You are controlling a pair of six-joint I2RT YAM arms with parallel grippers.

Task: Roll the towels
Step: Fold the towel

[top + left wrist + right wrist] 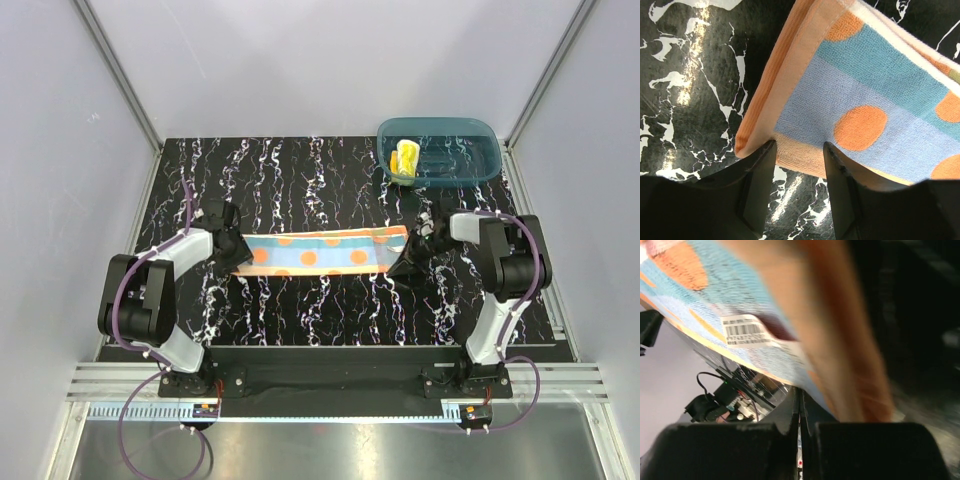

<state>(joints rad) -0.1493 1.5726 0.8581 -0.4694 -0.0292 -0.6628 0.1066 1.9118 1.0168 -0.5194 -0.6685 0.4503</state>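
Both arm bases sit at the near edge of the top view, on the metal frame in front of the black marbled table (300, 180). Between the arms, across the middle of the table, the polka-dot towel (320, 252) lies stretched out flat from left to right, its orange dots on pale blue and teal stripes. The left gripper (228, 245) rests at the towel's left end and the right gripper (410, 262) at its right end, where the cloth rises slightly off the table. At the far right corner stands the teal tub (470, 165), with the yellow towel (407, 158) bundled inside at its left end.

From the left wrist, the left gripper (799, 170) has its two dark fingers (757, 185) apart, their tips straddling the towel's (865, 100) near hem. The marbled table (690, 75) shows in the gap between them, so nothing is pinched.

From the right wrist, the right gripper (800, 392) has its jaws pressed together, clamped on the towel's (765, 290) edge. The cloth hangs blurred above the fingers, its underside turned to the lens. A white barcode label (747, 331) is stitched to it.
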